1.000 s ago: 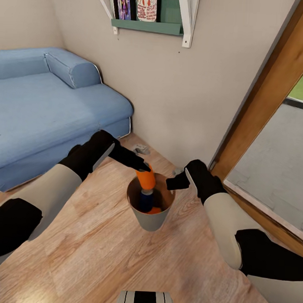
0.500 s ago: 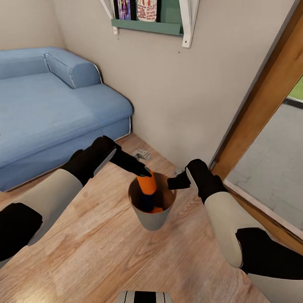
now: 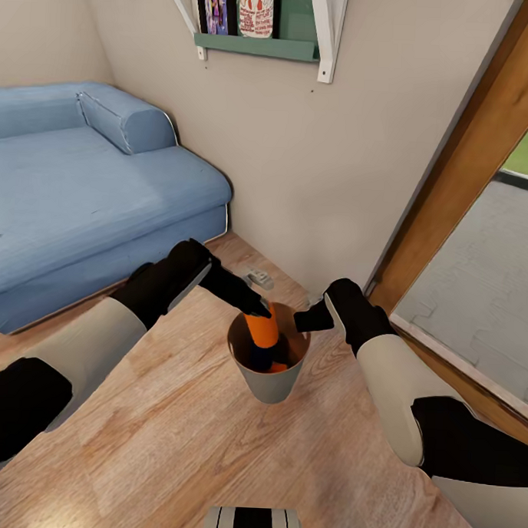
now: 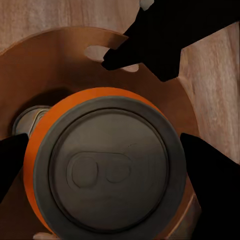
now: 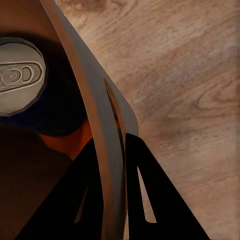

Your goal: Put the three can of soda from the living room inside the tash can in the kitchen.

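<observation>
Left gripper (image 3: 256,310) closed on one orange can of soda (image 3: 262,333), a dark finger (image 4: 210,175) pressed to each side of it in the left wrist view. Can held over the mouth of the tash can (image 3: 268,383), lower end already below the rim. Long axis near upright, slightly tilted, silver top with pull tab (image 4: 107,172) toward the gripper.

Right gripper (image 3: 306,321) pinching the bin's far rim: in the right wrist view, one finger (image 5: 75,200) inside the wall, the other outside, wall (image 5: 107,150) between them.

Count inside the bin: one blue can (image 5: 20,82), upright, silver top up; one more orange can (image 5: 75,137) low beside it, only a sliver showing, axis not readable. With the held one, three cans, two orange, one blue. One bin, grey outside, brown inside, standing upright on the light wood floor (image 3: 172,429).

Around: blue sofa (image 3: 83,179) off to the left, beige wall behind the bin, green wall shelf (image 3: 258,45) above, wooden door frame (image 3: 468,165) to the right.
</observation>
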